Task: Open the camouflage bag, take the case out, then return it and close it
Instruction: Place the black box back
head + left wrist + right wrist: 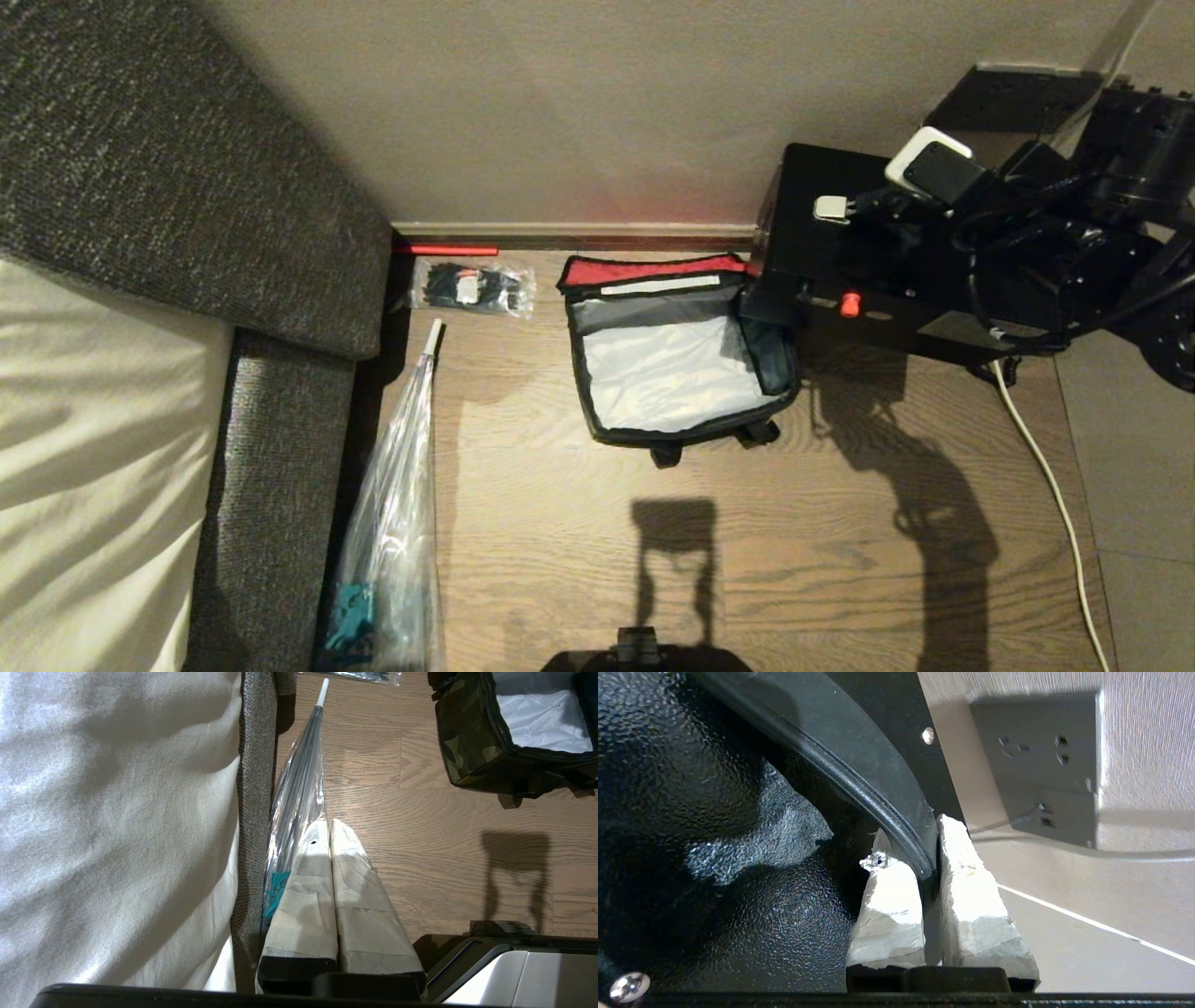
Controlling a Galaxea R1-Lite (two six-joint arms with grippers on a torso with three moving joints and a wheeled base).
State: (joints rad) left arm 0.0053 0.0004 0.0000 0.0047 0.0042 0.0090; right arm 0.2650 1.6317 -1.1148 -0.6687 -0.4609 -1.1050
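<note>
The black case [840, 271] hangs in the air at the far right, tilted, its small red catch [850, 303] on the near edge and one corner just over the right rim of the camouflage bag [672, 373]. The right end effector [929, 858] is clamped on the case's curved handle [859, 760], its taped fingers [971, 891] pinching the handle on both sides. The bag sits open on the wooden floor [794, 541] near the far wall, lid thrown back to show red lining, pale interior bare. Left of it lie a small clear packet of black items [471, 287] and a folded clear umbrella [397, 504] along the grey sofa [271, 448]. The left end effector [329, 826] hangs nearer, above the umbrella, fingers pressed together on nothing. A white cable [1050, 476] trails across the floor on the right.
</note>
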